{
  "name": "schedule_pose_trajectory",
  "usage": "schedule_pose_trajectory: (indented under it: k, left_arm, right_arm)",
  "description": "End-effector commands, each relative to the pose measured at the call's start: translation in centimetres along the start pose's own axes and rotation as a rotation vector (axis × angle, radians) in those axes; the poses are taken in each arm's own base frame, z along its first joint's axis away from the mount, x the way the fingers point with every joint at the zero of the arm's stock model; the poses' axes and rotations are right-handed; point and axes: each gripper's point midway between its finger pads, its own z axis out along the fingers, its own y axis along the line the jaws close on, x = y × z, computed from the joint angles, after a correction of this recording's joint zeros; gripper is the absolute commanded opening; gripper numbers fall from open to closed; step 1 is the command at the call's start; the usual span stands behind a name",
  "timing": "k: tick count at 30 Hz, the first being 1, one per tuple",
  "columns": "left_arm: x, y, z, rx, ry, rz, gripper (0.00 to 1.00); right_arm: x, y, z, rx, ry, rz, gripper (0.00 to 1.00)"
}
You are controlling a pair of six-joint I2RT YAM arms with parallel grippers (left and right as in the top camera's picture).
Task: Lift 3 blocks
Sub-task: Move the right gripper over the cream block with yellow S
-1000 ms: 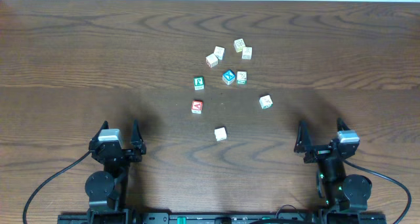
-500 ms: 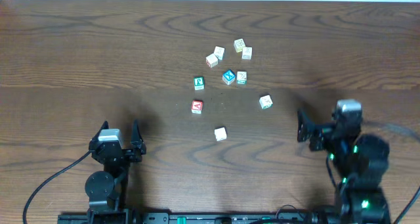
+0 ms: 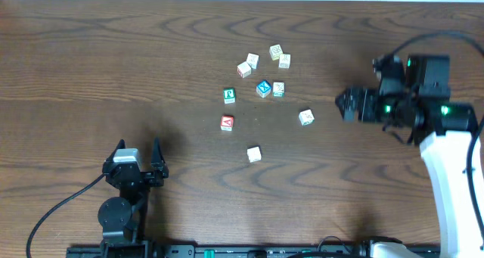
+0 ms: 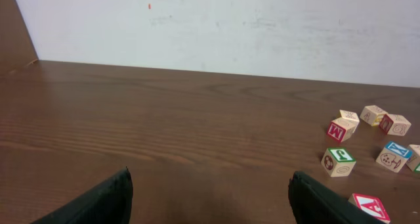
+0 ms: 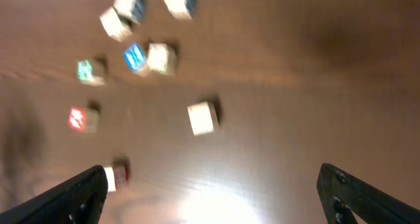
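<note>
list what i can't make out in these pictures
- Overhead view: the pale block with green marks and the cream block are too small for their marks to be read.
- Right wrist view: motion blur smears every block face, so no letter is readable.
- Left wrist view: the bottom edge cuts off the red block; the other two lie outside the frame.

We see soft, even light overhead; the right wrist view is motion-blurred, with glare on the table (image 5: 216,209) at lower centre.
</note>
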Motion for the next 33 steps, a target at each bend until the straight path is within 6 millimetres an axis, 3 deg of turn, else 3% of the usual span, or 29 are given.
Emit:
schedule_pose_trajectory:
  k: [1, 5, 7, 15, 20, 26, 33]
  left_arm:
    - [1.6, -0.1, 0.1, 0.010, 0.052, -0.004, 0.76]
    - [1.6, -0.1, 0.1, 0.011, 0.052, -0.004, 0.77]
    - [1.6, -0.1, 0.1, 0.011, 0.052, -0.004, 0.76]
    - [1.6, -0.1, 0.1, 0.010, 0.052, -0.004, 0.76]
    - [1.6, -0.1, 0.1, 0.011, 0.052, -0.004, 0.76]
    - [1.6, -0.1, 0.1, 0.011, 0.053, -0.004, 0.77]
    - [1.6, -0.1, 0.1, 0.011, 0.052, -0.004, 0.77]
  right_arm:
    - [-1.7, 1.1, 0.4, -0.057, -0.029, -0.018, 0.99]
    - [-2.9, 1.8, 1.6, -0.101, -0.058, -0.071, 0.99]
    - [-2.5, 2.1, 2.8, -0.083, -0.031, -0.089, 0.99]
    - [2.4, 3.4, 10.1, 0.030, 0.205, -0.344, 0.99]
    - [3.7, 2.0, 13.7, 0.108, 0.276, -0.367, 0.99]
    - [4.8, 0.5, 15.8, 0.142, 0.327, -0.352, 0.87]
    - [5.7, 0.3, 16.3, 0.145, 0.357, -0.319, 0.63]
